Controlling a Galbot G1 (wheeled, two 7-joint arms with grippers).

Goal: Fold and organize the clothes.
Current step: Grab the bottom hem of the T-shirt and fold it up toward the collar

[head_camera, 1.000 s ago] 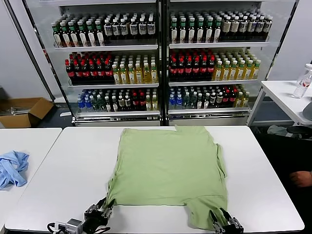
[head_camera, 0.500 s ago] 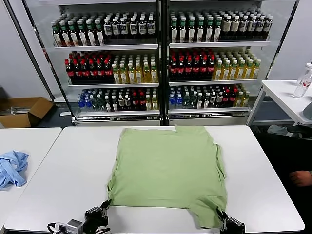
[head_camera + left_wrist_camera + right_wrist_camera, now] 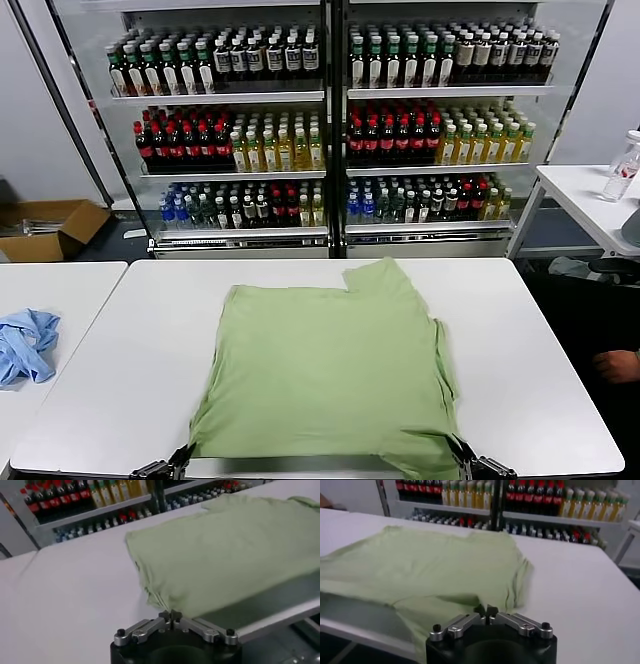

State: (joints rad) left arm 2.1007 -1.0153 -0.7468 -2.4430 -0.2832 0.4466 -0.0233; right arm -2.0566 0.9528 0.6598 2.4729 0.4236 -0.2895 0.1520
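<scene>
The light green shirt (image 3: pixel 320 370) lies on the white table (image 3: pixel 140 340), its plain side up, with its near hem held up above the table. No buttons or print show. My left gripper (image 3: pixel 183 458) is shut on the shirt's near left corner, raised above the table near the front edge. My right gripper (image 3: pixel 460 455) is shut on the near right corner. In the left wrist view the closed gripper (image 3: pixel 170 614) pinches the shirt (image 3: pixel 220 560) at its folded edge. In the right wrist view the closed gripper (image 3: pixel 486 611) pinches the shirt (image 3: pixel 420 575).
A light blue garment (image 3: pixel 25 345) lies on a separate table at the left. A drinks cooler (image 3: pixel 330 130) stands behind the table. A cardboard box (image 3: pixel 50 228) sits on the floor at far left. Another table with a bottle (image 3: pixel 620 170) is at the right.
Both grippers have risen from the table, lifting the shirt's near hem with them. The shirt has slid nearer and slightly left.
</scene>
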